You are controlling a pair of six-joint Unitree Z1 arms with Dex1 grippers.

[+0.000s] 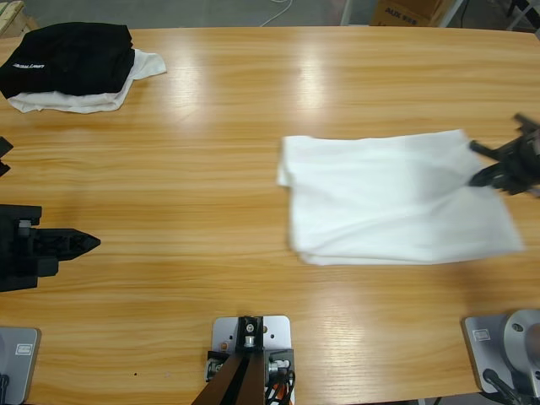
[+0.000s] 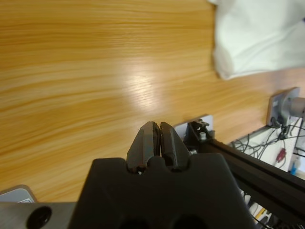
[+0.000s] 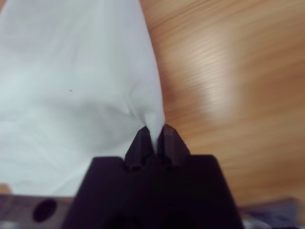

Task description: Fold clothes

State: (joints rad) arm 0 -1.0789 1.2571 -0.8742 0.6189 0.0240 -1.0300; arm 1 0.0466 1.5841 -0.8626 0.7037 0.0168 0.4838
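Note:
The clothes (image 1: 388, 198), a white T-shirt folded into a rough rectangle, lie on the table's right half. In the high view my right gripper (image 1: 489, 164) comes in from the right edge at the shirt's right side. Its wrist view shows that gripper (image 3: 155, 131) shut on a pinch of the white cloth (image 3: 71, 86), which pulls up into a peak at the jaws. My left gripper (image 1: 89, 243) rests at the left edge, shut with nothing in it, far from the shirt. The left wrist view shows this gripper (image 2: 157, 129) over bare wood, with the shirt's corner (image 2: 257, 38) at the top right.
A folded black garment (image 1: 72, 57) with white lettering lies on a smaller white garment (image 1: 101, 97) at the table's far left corner. Bare wood (image 1: 194, 169) stretches between that pile and the shirt.

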